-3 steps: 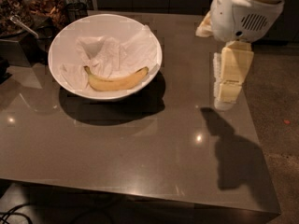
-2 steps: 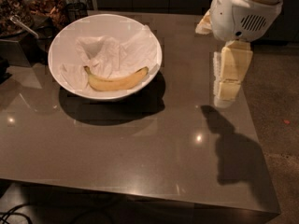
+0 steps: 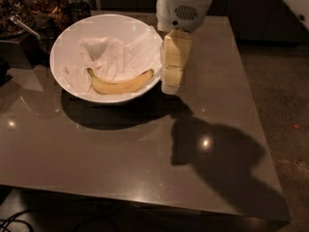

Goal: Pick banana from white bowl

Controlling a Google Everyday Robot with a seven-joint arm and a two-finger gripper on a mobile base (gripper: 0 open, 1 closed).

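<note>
Banana (image 3: pixel 120 84) lay on crumpled white paper (image 3: pixel 112 57) inside the white bowl (image 3: pixel 65 45) on the counter (image 3: pixel 120 153); the claw (image 3: pixel 170 88) hung just beside the bowl's rim, fully open.

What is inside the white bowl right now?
The banana lies on crumpled white paper inside the white bowl. The paper covers the bowl's bottom, so anything beneath it is hidden. The gripper hangs just outside the bowl's rim, at picture right.
</note>
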